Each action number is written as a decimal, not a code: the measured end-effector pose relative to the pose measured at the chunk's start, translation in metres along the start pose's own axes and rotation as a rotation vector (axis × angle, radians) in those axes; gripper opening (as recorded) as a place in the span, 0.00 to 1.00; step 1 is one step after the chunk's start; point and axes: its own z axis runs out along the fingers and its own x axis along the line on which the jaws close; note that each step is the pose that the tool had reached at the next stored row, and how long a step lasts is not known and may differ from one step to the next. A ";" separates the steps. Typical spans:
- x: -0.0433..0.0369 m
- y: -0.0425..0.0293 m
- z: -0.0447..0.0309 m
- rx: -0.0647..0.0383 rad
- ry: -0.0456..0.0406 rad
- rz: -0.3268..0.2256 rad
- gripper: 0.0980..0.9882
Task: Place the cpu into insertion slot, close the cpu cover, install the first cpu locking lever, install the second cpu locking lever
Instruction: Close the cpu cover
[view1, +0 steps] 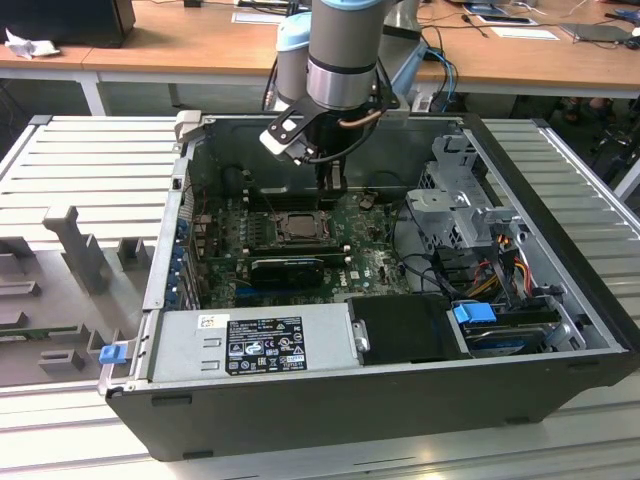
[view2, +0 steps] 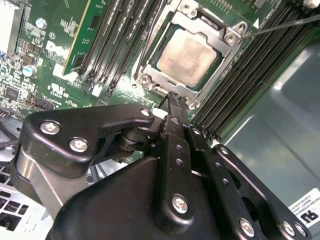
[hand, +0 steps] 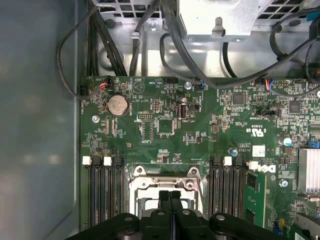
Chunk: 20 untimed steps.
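Your tool (view1: 332, 195), pinched narrow, stands 1 o'clock of the silver-rimmed dark square socket (view1: 298, 226) in the exterior view, pale silver-beige square chip (view2: 187, 55) seated inside.

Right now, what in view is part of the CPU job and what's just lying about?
Job: cpu; cpu cover around it; locking lever; gripper, fingers shut.
Lying about: memory slots; power supply; coin battery; cables.
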 end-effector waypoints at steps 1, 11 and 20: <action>0.0000 -0.0024 0.0003 0.000 0.0003 0.000 0.01; -0.0002 -0.0248 0.0094 0.000 0.0050 0.000 0.01; -0.0001 -0.0330 0.0097 0.000 0.0063 0.000 0.01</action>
